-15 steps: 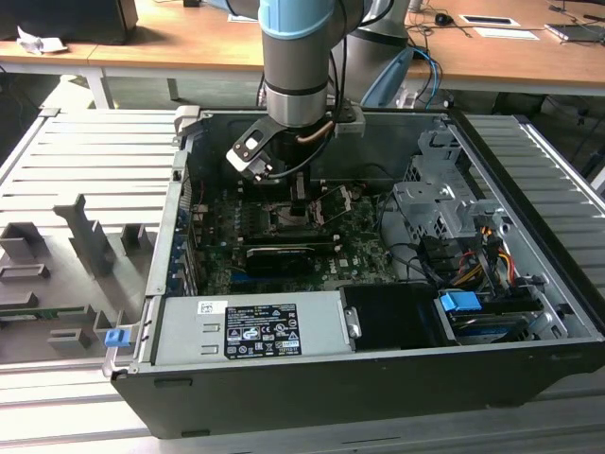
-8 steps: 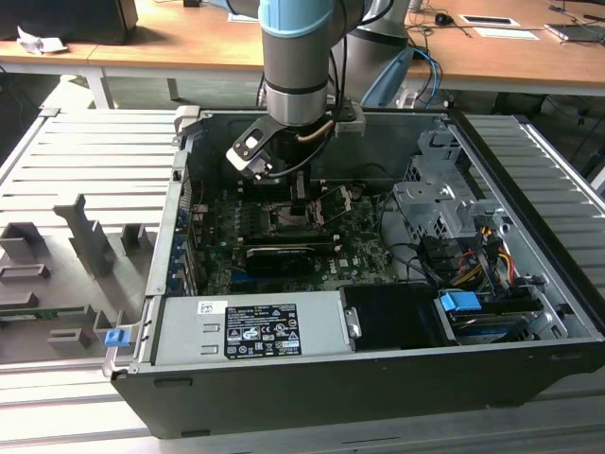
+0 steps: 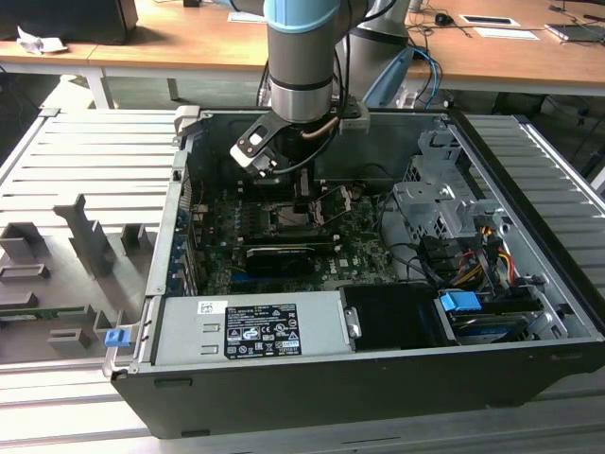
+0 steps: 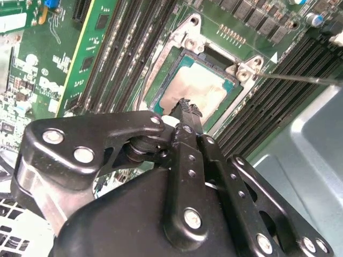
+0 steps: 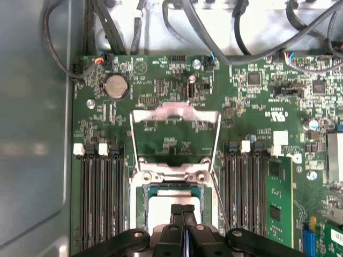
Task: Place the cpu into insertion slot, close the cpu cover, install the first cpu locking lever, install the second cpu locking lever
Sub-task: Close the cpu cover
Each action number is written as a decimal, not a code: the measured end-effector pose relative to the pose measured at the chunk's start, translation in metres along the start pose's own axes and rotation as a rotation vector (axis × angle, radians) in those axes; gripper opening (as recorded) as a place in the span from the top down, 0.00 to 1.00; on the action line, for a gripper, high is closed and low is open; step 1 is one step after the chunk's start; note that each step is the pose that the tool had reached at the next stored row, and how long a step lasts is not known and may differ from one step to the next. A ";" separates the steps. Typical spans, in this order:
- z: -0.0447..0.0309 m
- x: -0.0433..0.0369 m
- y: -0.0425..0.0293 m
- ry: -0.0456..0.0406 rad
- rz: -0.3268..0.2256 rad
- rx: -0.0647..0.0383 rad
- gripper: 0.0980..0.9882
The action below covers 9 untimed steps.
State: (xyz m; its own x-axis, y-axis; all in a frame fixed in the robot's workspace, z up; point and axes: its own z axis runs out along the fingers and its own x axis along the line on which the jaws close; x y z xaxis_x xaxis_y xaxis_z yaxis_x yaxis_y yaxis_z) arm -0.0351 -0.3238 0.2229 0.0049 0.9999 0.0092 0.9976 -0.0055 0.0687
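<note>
The jaws, closed and empty, hang over the cpu seated in the insertion slot

This is looking like a robotics lab or test workshop rather than anyone's home. A robot arm is reaching down into a computer case that is lying on its side with the panel off, its green motherboard, power supply and coloured cables all showing. The case is sitting on a ribbed metal tabletop, and grey moulded fixtures are standing on it to the exterior view's left of the case. Behind, wooden tabletops are running across the room, carrying loose papers and a dark bulky object.
</note>
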 end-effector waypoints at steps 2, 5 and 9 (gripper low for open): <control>-0.0003 0.0001 0.0003 -0.0001 0.000 0.000 0.99; -0.0022 0.0001 0.0004 0.0000 0.000 0.000 0.99; -0.0064 0.0001 0.0007 0.0000 0.000 0.000 0.99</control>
State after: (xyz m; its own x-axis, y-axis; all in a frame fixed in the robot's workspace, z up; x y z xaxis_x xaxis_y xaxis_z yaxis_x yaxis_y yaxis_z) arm -0.0348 -0.3238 0.2294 0.0052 0.9999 0.0093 0.9976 -0.0058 0.0687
